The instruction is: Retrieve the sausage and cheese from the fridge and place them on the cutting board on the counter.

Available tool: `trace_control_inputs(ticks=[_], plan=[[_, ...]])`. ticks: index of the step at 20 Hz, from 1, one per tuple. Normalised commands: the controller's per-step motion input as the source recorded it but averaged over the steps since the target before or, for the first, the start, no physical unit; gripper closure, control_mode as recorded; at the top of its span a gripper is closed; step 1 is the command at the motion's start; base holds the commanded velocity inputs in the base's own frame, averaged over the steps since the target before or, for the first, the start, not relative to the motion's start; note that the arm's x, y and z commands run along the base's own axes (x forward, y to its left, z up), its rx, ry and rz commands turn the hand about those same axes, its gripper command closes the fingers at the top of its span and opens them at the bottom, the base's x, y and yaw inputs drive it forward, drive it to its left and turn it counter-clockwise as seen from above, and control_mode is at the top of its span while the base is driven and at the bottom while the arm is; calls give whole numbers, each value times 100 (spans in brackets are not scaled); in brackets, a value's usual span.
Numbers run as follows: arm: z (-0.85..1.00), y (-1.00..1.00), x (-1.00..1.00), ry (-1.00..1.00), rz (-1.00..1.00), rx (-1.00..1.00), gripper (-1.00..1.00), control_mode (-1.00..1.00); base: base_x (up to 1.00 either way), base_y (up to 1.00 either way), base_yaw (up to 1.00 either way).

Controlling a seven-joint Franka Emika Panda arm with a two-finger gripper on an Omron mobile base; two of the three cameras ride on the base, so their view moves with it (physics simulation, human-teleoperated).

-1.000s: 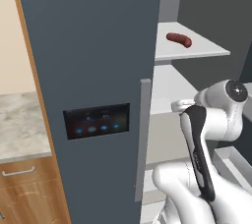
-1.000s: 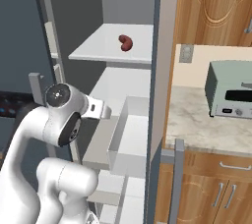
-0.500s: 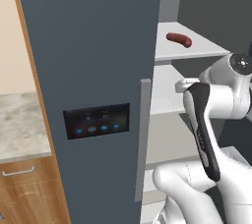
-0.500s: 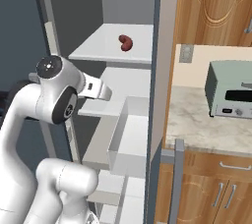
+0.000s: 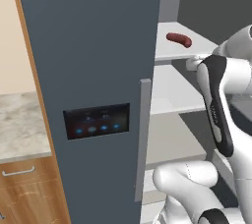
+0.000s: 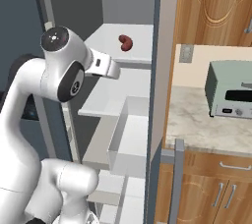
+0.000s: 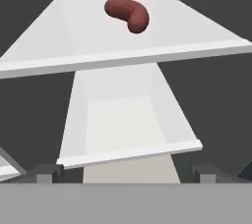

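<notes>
Reddish-brown sausage [image 7: 128, 14] mid-shelf, clear of edges; claw [image 7: 125, 174] spread wide, empty.

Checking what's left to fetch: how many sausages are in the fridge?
1. The sausage lies on the upper white shelf of the open fridge; other shelves are partly hidden.

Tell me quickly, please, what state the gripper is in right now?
Gripper: open, jaws spread wide, holding nothing; the sausage lies on the fridge shelf ahead of it.
</notes>
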Motion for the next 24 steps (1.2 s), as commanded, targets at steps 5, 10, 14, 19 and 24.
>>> trace_control_inputs(ticks=[5,10,14,19,24], plan=[[46,-12,24,-6,1,0,-100,-100,0,0,0],[24,-12,64,0,5,0,-100,-100,0,0,0],[14,-22,79,7,0,0,-100,-100,0,0,0],[-2,-11,79,4,5,-2,-100,-100,0,0,0],[-8,-13,77,2,8,0,-100,-100,0,0,0]])
